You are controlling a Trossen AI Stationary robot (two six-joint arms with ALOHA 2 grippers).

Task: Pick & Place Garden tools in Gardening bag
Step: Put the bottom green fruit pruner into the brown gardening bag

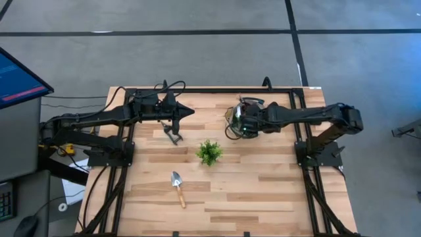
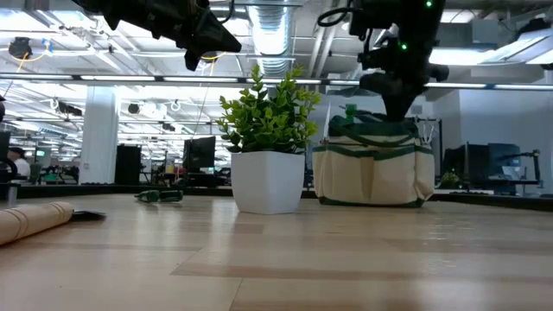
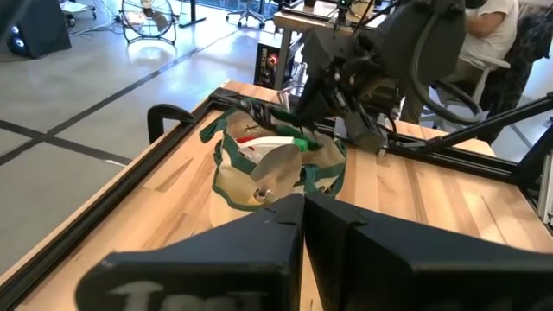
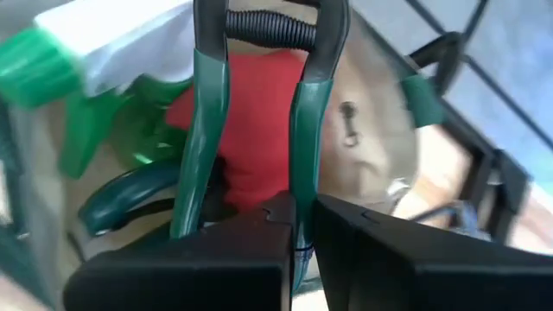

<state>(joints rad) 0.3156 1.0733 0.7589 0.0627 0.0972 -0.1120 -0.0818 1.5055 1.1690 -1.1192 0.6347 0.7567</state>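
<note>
Behind the light wooden table [image 1: 263, 191] is a big room with pipes on the ceiling, desks and dark screens. A person sits far off past the table in the left wrist view.

The round soft beige bag with the dark green rim [image 2: 373, 171] stands near the back of the table on the right side. The right gripper [image 1: 242, 120] hangs right over the bag's open top, and its fingers are pinched on a tool with green handles and a black spring [image 4: 259, 104], most likely shears. I think it holds the tool there so it can drop straight in. A red glove [image 4: 255, 138] already lies inside, next to a green and white thing that may be the spray bottle [image 4: 52, 52].

The left gripper [image 1: 185, 112] floats over the back left of the table with its fingers shut tight and nothing in them. It seems to be waiting. Just beside it on the table lies a small tool with dark green handles, maybe pruning shears. A small metal trowel with a wooden handle [image 1: 178, 188] lies near the front, well apart from the bag. Both are not yet packed.

The little leafy green plant in a white pot [image 2: 268, 147] stands in the middle and is not a tool.

I can read no words or labels anywhere
</note>
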